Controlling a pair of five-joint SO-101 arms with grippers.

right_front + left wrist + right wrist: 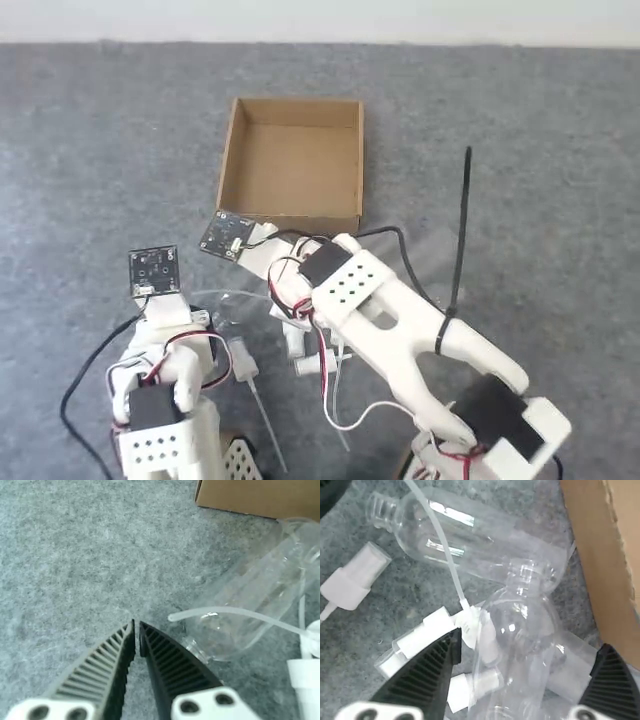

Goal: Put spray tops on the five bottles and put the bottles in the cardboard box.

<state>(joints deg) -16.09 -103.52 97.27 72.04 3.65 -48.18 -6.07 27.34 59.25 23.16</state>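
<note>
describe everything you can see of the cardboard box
The cardboard box is plain brown, roughly square and shallow. Its top is open, no flaps show, and nothing lies inside. It sits flat and upright toward the far side of the grey carpet-like surface. A clear bottle lies on its side close to the box's near wall; whether the two touch cannot be told.

Clear bottles [470, 535] and white spray tops [355, 582] lie beside cardboard box [290, 223].

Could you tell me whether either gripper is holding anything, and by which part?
Nothing is held. The left gripper is shut and empty; the right gripper is open, with a bottle between its jaws.
</note>
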